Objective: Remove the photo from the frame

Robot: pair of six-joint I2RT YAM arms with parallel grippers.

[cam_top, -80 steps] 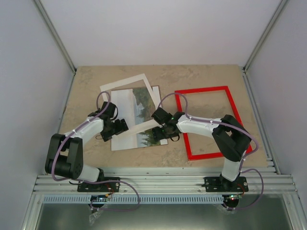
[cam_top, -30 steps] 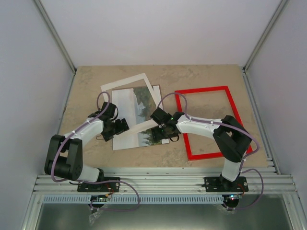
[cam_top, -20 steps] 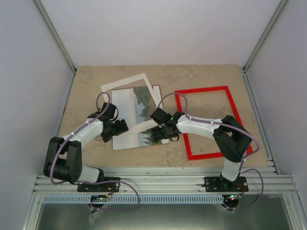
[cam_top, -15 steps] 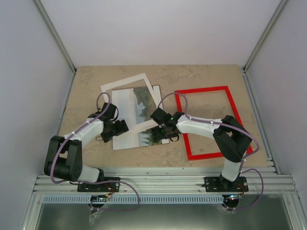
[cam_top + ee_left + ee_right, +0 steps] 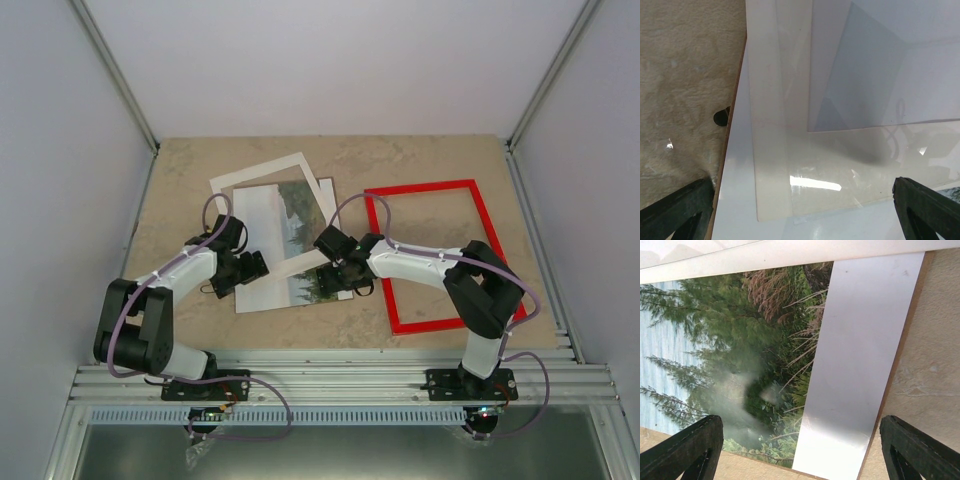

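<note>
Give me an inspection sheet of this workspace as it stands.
Surface: beige mottled table.
Job's things: photo lies on the brown backing board, partly under the white mat; red frame lies apart, holding nothing.
Clutter: nothing seen.
Grippers: left gripper open over mat and photo; right gripper open over the photo's tree end.
Cables: purple cables loop along both arms.
Surroundings: pale walls, metal rail.

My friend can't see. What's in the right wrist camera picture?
A photo of green trees and pale blue, with a wide white strip along one side, lies flat beside bare beige table. The right gripper hangs above it, its two black fingers spread wide apart and holding nothing.
</note>
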